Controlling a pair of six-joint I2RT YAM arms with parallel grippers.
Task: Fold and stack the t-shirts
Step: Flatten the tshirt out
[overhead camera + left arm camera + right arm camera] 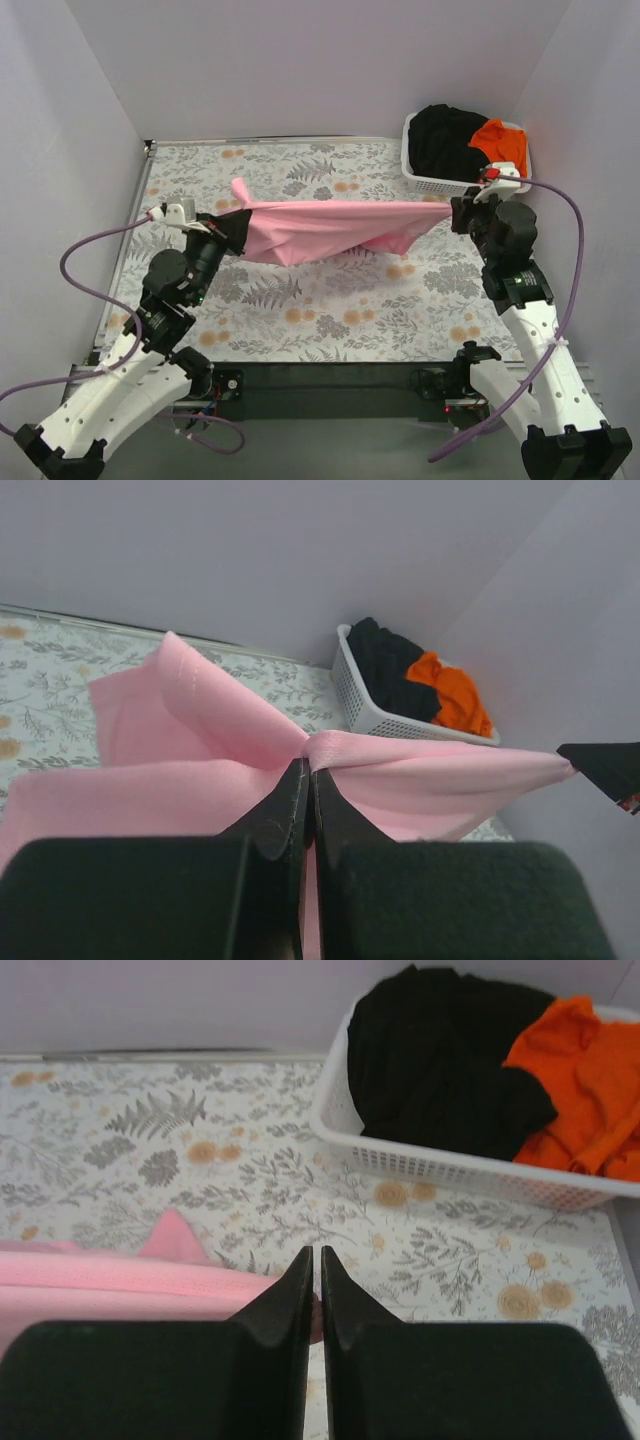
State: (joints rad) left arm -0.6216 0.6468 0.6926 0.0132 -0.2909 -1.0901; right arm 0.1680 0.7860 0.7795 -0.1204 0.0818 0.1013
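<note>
Blocked across the middle by pink shirt [320, 230]; crowded far right by basket [430, 185]; open over near table [330, 320], maybe underneath.

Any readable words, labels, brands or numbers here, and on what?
No readable text in any view.
Pink t-shirt, black t-shirt, orange t-shirt, white basket: no print.
Red tag on the right arm: too small to read.

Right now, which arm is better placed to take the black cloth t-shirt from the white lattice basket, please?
Right: right gripper beside the basket, left gripper far off; both grip the pink t-shirt.
</note>
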